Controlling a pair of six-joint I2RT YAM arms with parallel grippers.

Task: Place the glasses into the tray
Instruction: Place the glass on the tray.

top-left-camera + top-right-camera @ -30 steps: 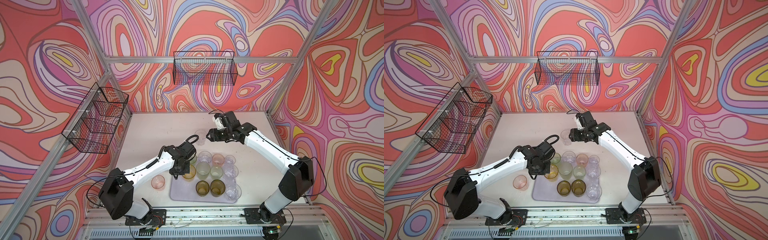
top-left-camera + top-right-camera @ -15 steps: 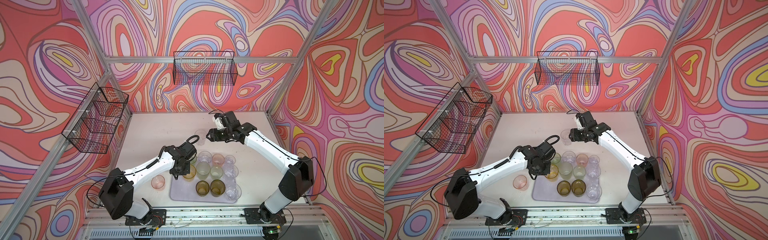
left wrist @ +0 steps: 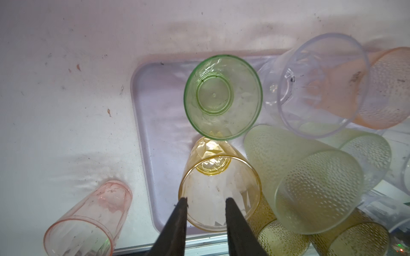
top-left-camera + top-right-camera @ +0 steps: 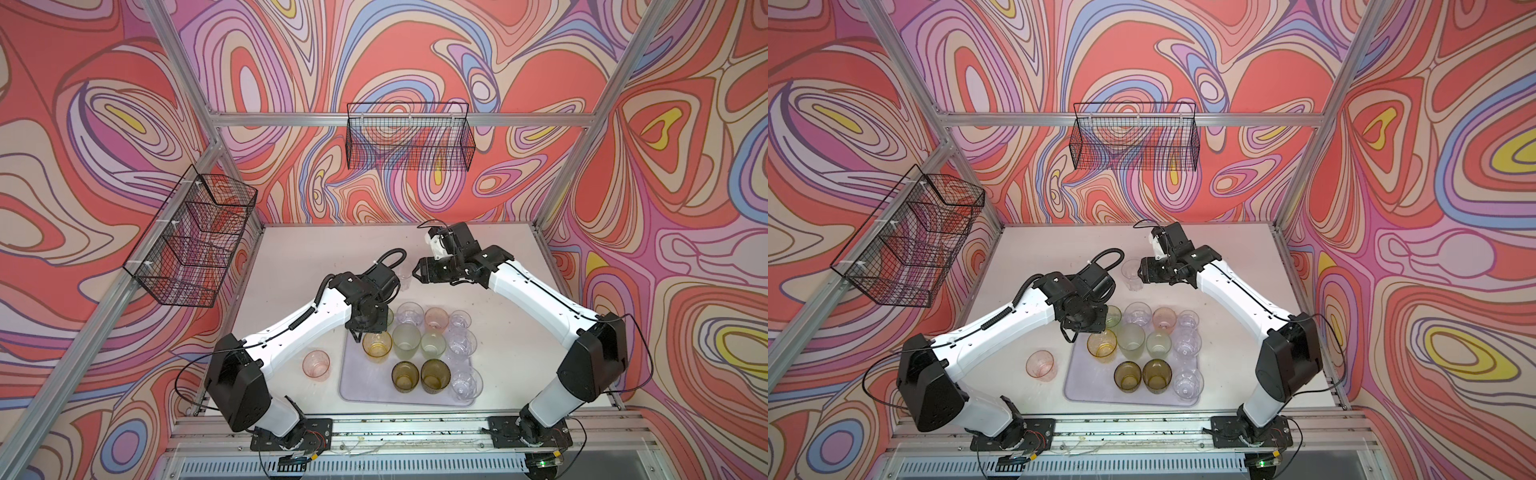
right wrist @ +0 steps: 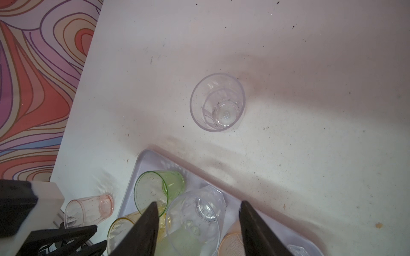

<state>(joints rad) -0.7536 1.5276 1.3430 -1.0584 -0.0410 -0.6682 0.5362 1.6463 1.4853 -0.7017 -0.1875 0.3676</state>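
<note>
Top views: same layout as a second ago, nothing shifted. Eleven glasses (image 4: 406,340) upright in the tray (image 4: 361,384), crowded toward its far and right-arm sides; its near corner on the left-arm side is bare. Pink glass (image 4: 316,364) on the table (image 4: 332,257) just off that side, clear glass (image 4: 1132,274) past the tray's far edge, beside the right gripper (image 4: 417,272).
Left wrist: left gripper (image 3: 205,200) released, fingers (image 3: 175,221) parted at the amber glass (image 3: 221,177) rim.
Right wrist: right jaws spread, gripping nothing; open table all round the clear glass.
</note>
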